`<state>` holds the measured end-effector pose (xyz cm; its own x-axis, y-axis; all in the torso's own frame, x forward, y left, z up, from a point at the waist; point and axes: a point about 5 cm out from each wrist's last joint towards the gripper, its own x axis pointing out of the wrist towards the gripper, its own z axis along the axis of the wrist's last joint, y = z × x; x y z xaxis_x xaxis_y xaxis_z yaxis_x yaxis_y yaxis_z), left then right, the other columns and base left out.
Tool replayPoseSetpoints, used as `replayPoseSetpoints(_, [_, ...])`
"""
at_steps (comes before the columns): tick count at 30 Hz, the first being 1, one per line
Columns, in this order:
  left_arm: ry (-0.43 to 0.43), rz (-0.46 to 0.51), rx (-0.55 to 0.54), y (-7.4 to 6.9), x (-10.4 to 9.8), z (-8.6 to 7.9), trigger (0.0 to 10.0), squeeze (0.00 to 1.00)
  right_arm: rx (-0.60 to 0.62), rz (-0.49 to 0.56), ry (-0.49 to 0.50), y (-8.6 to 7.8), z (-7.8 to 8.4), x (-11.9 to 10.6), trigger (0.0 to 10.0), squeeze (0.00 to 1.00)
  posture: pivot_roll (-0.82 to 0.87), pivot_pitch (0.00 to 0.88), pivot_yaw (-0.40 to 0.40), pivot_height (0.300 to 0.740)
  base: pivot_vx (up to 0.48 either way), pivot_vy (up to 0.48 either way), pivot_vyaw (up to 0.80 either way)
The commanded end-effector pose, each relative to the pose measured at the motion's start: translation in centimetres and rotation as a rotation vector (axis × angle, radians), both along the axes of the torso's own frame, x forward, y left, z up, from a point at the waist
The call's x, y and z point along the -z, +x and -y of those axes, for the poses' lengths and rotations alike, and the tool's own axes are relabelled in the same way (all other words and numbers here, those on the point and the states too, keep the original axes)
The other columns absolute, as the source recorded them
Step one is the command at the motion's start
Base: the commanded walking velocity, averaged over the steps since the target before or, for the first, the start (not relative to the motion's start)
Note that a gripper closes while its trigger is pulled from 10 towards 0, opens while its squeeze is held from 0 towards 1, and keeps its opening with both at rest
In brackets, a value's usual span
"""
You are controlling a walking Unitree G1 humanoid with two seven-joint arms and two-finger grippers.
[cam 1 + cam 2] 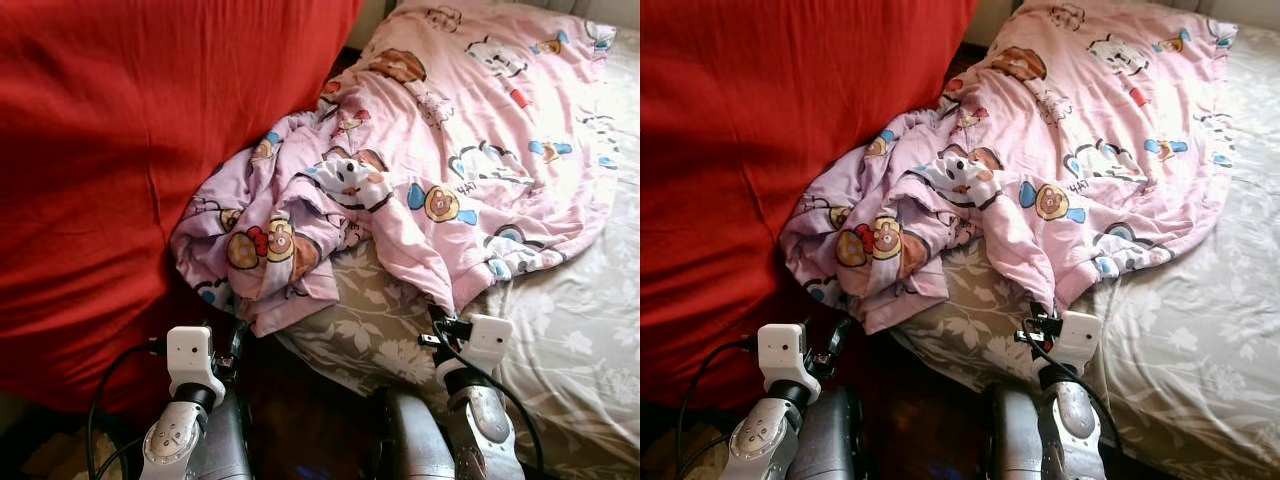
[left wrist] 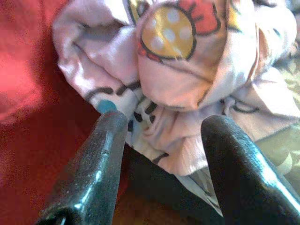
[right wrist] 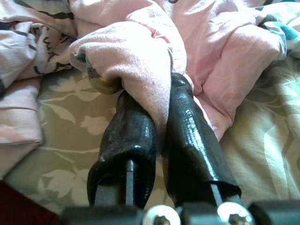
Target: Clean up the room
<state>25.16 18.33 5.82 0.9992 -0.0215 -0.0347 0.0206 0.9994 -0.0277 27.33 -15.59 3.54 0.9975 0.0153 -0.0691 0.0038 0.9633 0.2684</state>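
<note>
— Right hand (image 3: pixel 161 117) has its fingers pinched tight on a fold of the quilt (image 1: pixel 470 150), near the bed's (image 1: pixel 570 350) front edge. And the left?

— Left hand (image 2: pixel 161 140) is spread wide, holding nothing, just short of the crumpled corner that hangs over the bed's left edge against the red cushion (image 1: pixel 110 170).

— How will it handle?

— Soft, light and floppy, I think; it'll sag and drag. Take thick bunched folds at the corners, not a single thin layer.

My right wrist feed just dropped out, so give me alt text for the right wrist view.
The right gripper is shut on a fold of the pink cartoon-print blanket, the cloth pinched between its two black fingers. The crumpled blanket lies on a grey leaf-patterned bedsheet, which spreads out on both sides of the gripper.
</note>
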Motion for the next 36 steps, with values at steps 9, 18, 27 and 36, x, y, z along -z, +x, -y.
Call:
replayPoseSetpoints(9, [-0.009, -0.035, -0.029, -0.5, 0.9, -0.6, 10.0, 0.0, 0.017, -0.011, -0.007, -0.1, 1.0, -0.1, 10.0, 0.0, 0.01, 0.171, -0.037, 0.715, 0.0, 0.0, 0.0])
replayPoseSetpoints(18, [-0.017, -0.036, -0.045, -0.7, 1.1, -0.6, 10.0, 0.0, 0.002, -0.009, -0.025, 0.2, 1.2, -0.5, 10.0, 0.0, 0.01, 0.19, -0.044, 0.734, 0.0, 0.0, 0.0])
replayPoseSetpoints(27, [-0.026, -0.061, -0.077, -1.3, 1.7, -1.1, 10.0, 0.0, 0.008, 0.001, -0.044, 0.5, 1.4, -0.9, 10.0, 0.0, 0.01, 0.213, -0.047, 0.734, 0.0, 0.0, 0.0])
replayPoseSetpoints(36, [-0.03, -0.063, -0.085, -1.4, 1.8, -1.2, 10.0, 0.0, 0.019, -0.027, -0.057, 0.4, 1.5, -0.5, 10.0, 0.0, 0.01, 0.215, -0.047, 0.74, 0.0, 0.0, 0.0])
